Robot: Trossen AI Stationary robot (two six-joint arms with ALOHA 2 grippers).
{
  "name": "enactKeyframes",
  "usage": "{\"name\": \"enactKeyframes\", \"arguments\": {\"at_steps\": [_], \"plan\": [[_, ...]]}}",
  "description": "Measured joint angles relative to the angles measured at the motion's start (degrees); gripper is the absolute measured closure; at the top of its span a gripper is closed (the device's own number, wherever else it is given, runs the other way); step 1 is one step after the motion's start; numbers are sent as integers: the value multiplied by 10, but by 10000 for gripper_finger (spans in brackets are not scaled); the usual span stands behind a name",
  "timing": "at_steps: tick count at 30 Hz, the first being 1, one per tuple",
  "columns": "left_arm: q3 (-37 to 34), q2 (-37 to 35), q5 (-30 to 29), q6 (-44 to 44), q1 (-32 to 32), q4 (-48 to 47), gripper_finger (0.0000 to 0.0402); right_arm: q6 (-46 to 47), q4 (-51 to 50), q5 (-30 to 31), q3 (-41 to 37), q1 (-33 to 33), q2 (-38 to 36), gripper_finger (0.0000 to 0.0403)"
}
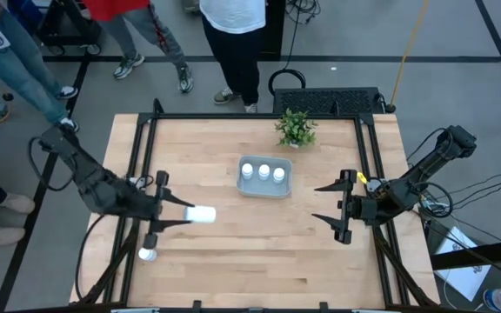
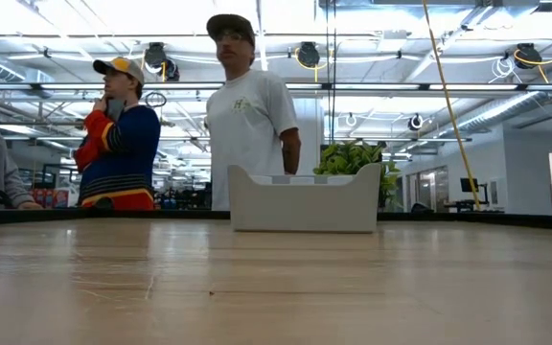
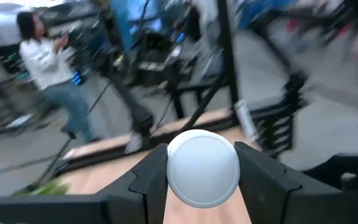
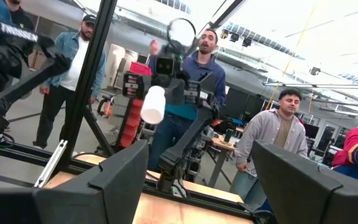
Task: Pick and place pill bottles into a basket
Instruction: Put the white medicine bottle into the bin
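My left gripper (image 1: 181, 214) is at the table's left, shut on a white pill bottle (image 1: 203, 215), whose round end shows between the fingers in the left wrist view (image 3: 202, 168). The bottle also shows in the right wrist view (image 4: 153, 104). The pale basket (image 1: 264, 187) stands on the table's far middle with three white bottles (image 1: 263, 172) upright in it. One more bottle (image 1: 148, 254) stands on the table near the left front. My right gripper (image 1: 327, 203) is open and empty at the table's right, its fingers pointing toward the table's left. My left gripper pinches the bottle's side wall (image 3: 169, 171) between its two fingers (image 3: 148, 183). The fingers come level from the table's left. The bottle lies along them, its far end (image 1: 210, 215) sticking out past the fingertips toward the table's right. It is lifted clear of the table.
A small green potted plant (image 1: 296, 128) stands behind the basket at the far edge. A black frame (image 1: 146, 148) runs along the table's left, far and right sides. Several people stand beyond the far edge (image 2: 249, 115). Bare wood (image 1: 268, 252) lies in front of the basket.
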Motion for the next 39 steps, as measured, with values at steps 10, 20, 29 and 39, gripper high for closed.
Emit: {"name": "enactKeyframes", "arguments": {"at_steps": [10, 20, 29, 39], "plan": [[-265, -149, 228, 16, 56, 290, 235, 0, 2, 0, 0, 0, 0, 120], [-407, -213, 483, -3, 105, 446, 235, 0, 2, 0, 0, -2, 0, 120], [-407, -218, 554, -23, 139, 426, 235, 0, 2, 0, 0, -2, 0, 120], [-407, -210, 210, -35, 169, 426, 235, 0, 2, 0, 0, -2, 0, 120]]}}
